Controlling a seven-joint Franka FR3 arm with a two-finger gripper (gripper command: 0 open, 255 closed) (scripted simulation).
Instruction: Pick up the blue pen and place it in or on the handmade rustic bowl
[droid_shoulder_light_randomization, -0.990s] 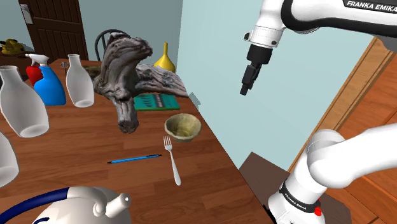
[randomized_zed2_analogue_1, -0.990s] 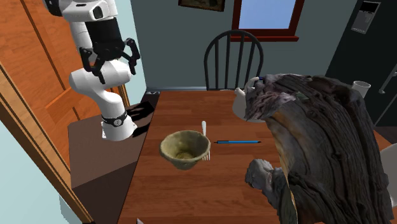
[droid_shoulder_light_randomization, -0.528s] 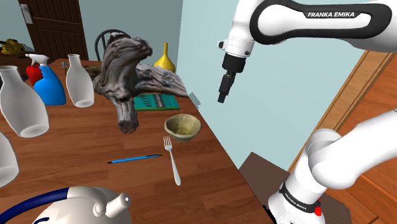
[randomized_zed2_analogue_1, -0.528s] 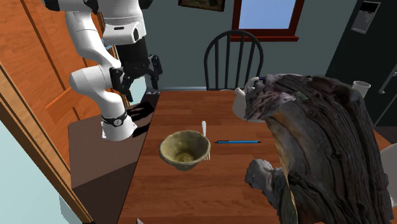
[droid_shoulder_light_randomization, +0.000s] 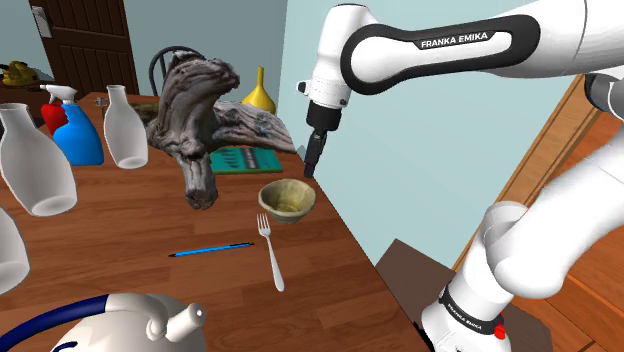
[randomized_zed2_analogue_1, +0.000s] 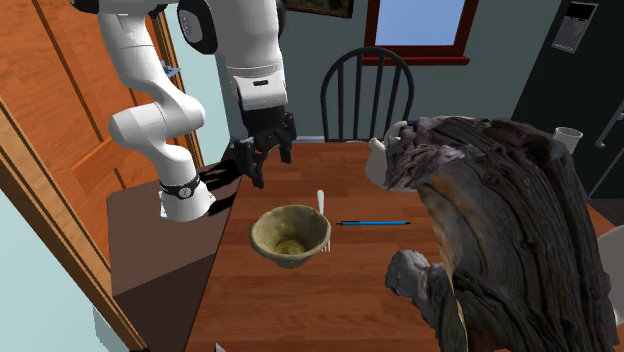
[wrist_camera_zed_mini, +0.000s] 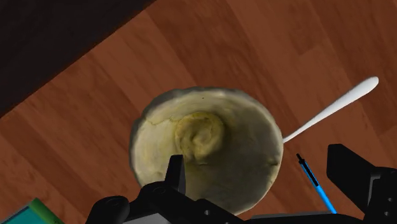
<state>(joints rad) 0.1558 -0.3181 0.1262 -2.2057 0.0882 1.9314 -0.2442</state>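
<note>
Claw (droid_shoulder_light_randomization: 311, 166) moved down and leftward in shoulder view, now above bowl (droid_shoulder_light_randomization: 288, 198), jaws apart, empty, pen (droid_shoulder_light_randomization: 211, 249) flat on table (droid_shoulder_light_randomization: 110, 225)

Shows the black gripper (droid_shoulder_light_randomization: 311, 170) poised over the pale bowl (droid_shoulder_light_randomization: 288, 199), apart from it; shows the blue pen (droid_shoulder_light_randomization: 212, 249) flat on the brown table (droid_shoulder_light_randomization: 120, 220), near a white fork (droid_shoulder_light_randomization: 271, 258).

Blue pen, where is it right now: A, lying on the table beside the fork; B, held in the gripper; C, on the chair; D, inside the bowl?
A: the blue pen lies flat on the table next to the fork, and the open gripper over the bowl holds nothing.
</note>
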